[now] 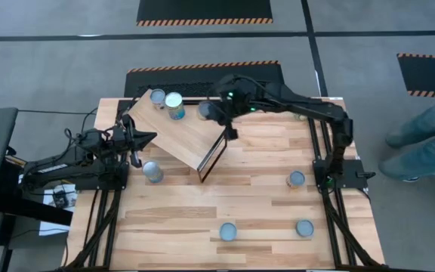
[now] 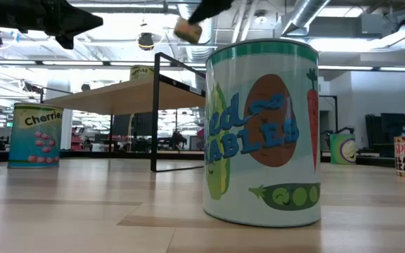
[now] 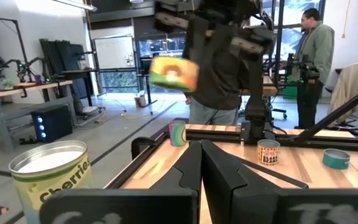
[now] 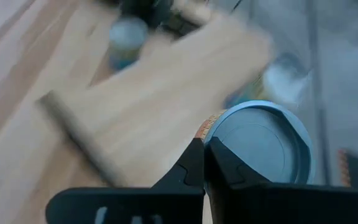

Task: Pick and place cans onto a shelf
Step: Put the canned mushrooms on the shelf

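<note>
Pale plank desk (image 1: pixel 263 196) fills the frame centre, with bare boards between the scattered cans. Right gripper (image 1: pixel 216 112) fingers are clamped on a can (image 1: pixel 205 111) with a silvery-blue top, held just off the shelf's right edge at upper centre. Shelf (image 1: pixel 180 132), light wood with a dark-framed end, carries two cans (image 1: pixel 166 100) at its upper left. Left gripper (image 1: pixel 151 137), fingers together, rests over the shelf's left edge; another can (image 1: pixel 152 171) stands just below it. The right arm reaches in from the right.
</note>
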Available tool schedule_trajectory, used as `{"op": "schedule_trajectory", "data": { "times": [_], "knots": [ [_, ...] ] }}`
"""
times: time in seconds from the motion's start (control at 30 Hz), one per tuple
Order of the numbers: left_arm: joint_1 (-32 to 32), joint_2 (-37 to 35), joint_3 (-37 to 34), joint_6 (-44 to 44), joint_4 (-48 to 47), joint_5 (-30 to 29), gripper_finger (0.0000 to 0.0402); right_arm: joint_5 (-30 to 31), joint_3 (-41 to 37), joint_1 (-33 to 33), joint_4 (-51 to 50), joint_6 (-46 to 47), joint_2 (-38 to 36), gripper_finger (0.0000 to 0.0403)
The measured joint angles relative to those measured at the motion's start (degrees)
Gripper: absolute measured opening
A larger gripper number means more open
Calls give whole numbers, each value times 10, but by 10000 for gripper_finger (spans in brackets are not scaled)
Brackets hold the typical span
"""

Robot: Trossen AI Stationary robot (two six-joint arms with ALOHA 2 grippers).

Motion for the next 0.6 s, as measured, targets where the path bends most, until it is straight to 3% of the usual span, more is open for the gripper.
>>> {"op": "schedule_trajectory", "data": {
  "times": [0.6],
  "knots": [
    [1,1,0,1,-4,-7,0,-87,-2,-43,72,-31,99,14]
  ]
}}
